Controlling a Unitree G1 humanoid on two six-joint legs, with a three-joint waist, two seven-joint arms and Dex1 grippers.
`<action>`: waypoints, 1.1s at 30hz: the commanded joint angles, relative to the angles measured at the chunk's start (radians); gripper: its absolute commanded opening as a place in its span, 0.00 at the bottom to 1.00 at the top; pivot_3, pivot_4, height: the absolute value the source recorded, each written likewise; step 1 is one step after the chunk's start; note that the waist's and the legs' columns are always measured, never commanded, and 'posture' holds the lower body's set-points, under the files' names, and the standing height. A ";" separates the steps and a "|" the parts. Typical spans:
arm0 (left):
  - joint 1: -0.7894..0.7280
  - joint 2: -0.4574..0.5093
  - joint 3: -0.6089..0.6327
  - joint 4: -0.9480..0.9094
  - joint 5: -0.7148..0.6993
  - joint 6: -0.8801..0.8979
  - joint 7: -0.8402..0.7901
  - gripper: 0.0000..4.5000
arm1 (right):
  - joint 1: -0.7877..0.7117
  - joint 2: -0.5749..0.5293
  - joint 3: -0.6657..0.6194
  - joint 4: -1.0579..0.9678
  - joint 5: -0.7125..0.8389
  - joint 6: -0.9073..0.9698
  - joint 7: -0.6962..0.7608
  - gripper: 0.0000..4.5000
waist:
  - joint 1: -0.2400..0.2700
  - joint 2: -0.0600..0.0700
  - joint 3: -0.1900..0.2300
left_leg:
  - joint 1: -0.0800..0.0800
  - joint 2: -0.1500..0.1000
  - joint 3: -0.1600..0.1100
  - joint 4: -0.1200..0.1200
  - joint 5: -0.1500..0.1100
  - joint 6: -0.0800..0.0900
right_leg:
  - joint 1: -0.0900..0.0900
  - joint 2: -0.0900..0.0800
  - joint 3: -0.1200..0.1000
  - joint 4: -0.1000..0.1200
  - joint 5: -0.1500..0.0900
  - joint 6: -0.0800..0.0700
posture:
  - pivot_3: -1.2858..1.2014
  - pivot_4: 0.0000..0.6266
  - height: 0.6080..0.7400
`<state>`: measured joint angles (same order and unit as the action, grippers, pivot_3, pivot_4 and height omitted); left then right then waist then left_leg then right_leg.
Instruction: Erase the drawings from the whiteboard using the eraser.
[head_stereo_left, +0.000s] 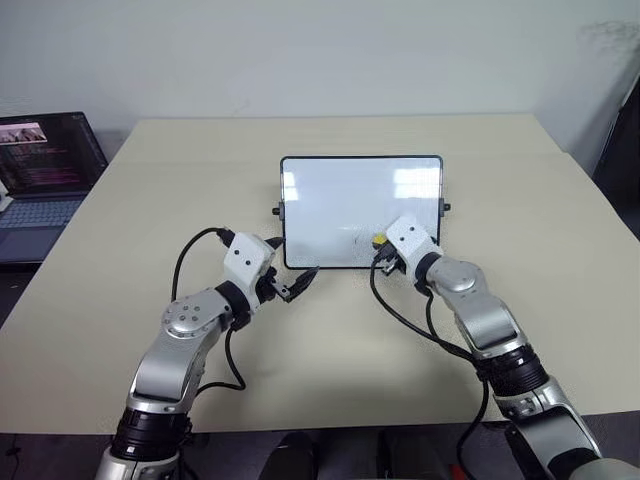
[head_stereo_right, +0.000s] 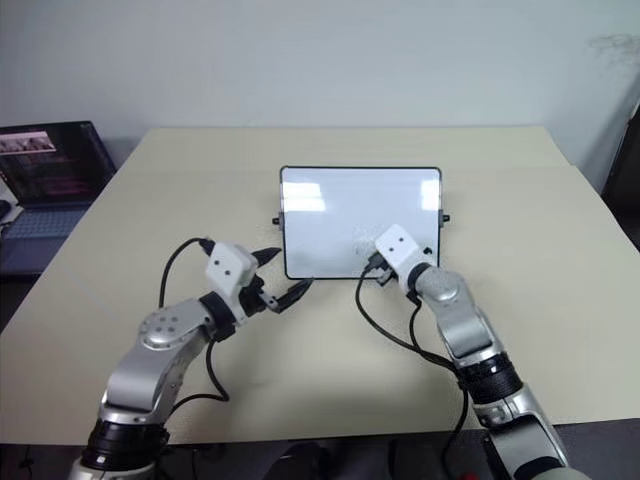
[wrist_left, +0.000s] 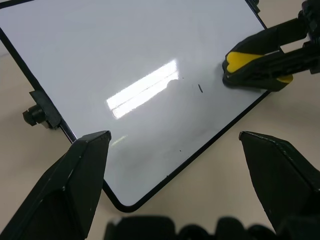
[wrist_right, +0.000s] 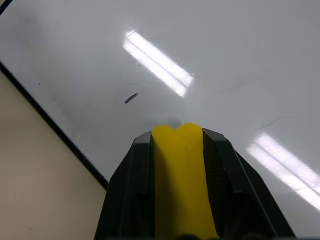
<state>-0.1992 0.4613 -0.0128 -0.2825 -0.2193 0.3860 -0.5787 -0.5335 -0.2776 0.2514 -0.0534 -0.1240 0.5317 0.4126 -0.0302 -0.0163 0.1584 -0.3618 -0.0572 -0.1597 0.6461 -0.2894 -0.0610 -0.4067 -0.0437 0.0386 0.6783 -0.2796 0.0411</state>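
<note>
Nearest, the left hand (head_stereo_left: 297, 287) hangs with its black fingers spread and empty just off the near left corner of the small glossy white whiteboard (head_stereo_left: 340, 195) propped up on the beige desk (head_stereo_left: 150, 200). Beyond, the right hand (wrist_right: 176, 131) is clamped on the small yellow eraser (wrist_right: 179, 170), pressed to the board's near right area. One short dark marker fleck (wrist_right: 131, 98) sits beside it (easily skipped). Nothing pins the board, so a hard wipe could slide it.

Background stuff: a big beige matte rectangular worktop (head_stereo_left: 150, 200) under a plain pale wall (head_stereo_left: 300, 50). Off its left edge sits an open dark laptop (head_stereo_left: 45, 180), screen lit with text lines, bluish-grey keyboard.
</note>
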 joint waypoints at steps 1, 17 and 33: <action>-0.017 0.009 0.008 -0.041 -0.006 -0.007 -0.004 1.00 | -0.059 0.048 -0.018 -0.093 0.022 -0.002 -0.015 0.22 | -0.005 0.000 0.000 | 0.000 0.000 0.000 0.000 0.000 0.000 | -0.001 0.000 0.000 0.000 0.000 0.000 | 0.52 0.24 1.00; -0.006 0.016 0.013 -0.048 -0.006 -0.014 -0.002 1.00 | -0.055 0.121 0.093 0.135 -0.059 -0.215 -0.053 0.22 | -0.003 0.000 0.000 | -0.001 0.001 0.001 -0.001 0.000 0.000 | -0.002 0.001 0.000 -0.001 0.000 0.000 | 0.52 0.24 1.00; 0.003 0.012 0.021 -0.046 -0.006 -0.017 0.007 1.00 | -0.040 0.074 0.114 0.164 -0.152 -0.181 -0.041 0.22 | -0.002 0.000 0.000 | -0.001 0.001 0.001 -0.001 0.000 0.000 | -0.002 0.002 0.000 -0.001 0.000 0.000 | 0.52 0.24 1.00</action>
<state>-0.1980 0.4700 -0.0104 -0.2840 -0.2196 0.3847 -0.5784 -0.5765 -0.1865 0.3818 0.1313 -0.2579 0.3388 0.3721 -0.0323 -0.0162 0.1585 -0.3627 -0.0564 -0.1585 0.6457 -0.2895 -0.0611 -0.4087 -0.0420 0.0391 0.6776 -0.2797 0.0410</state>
